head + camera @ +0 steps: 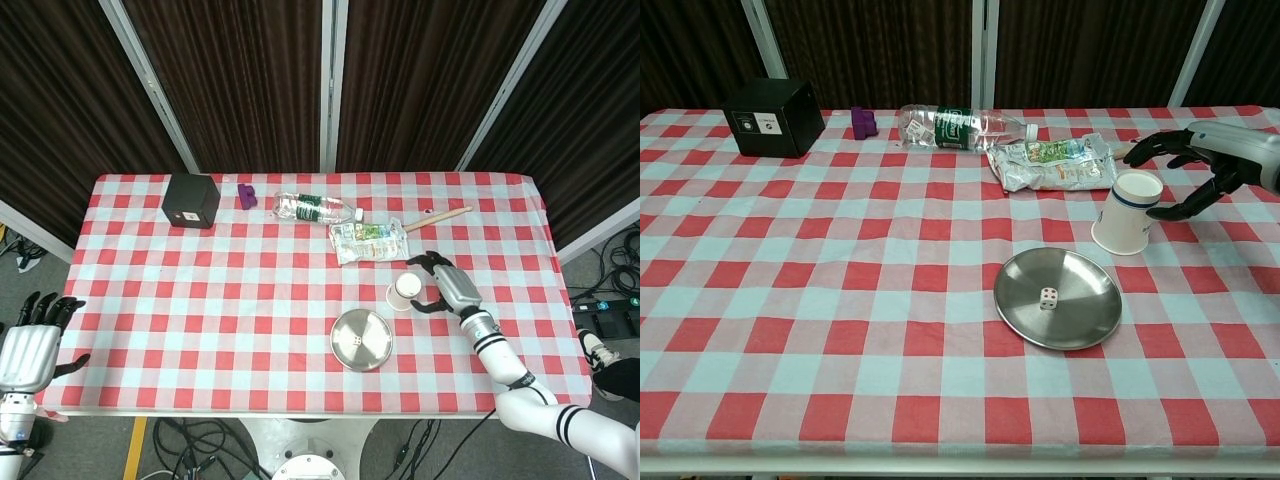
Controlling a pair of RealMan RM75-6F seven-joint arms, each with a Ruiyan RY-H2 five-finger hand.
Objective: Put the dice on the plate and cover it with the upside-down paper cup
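A small white dice (pixel 1047 297) lies on the round steel plate (pixel 1080 315) (pixel 350 352) near the table's front. The white paper cup (pixel 1126 211) (pixel 403 291) stands mouth down, leaning a little, just behind and right of the plate. My right hand (pixel 1188 165) (pixel 442 283) hovers with fingers spread just right of the cup, its fingertips close to the upturned base, holding nothing. My left hand (pixel 28 345) hangs off the table's left front corner, fingers apart and empty.
A crumpled snack bag (pixel 1052 162), a lying plastic bottle (pixel 958 127) and a wooden spoon (pixel 438 216) sit behind the cup. A black box (pixel 773 117) and a purple block (pixel 861 122) stand at the back left.
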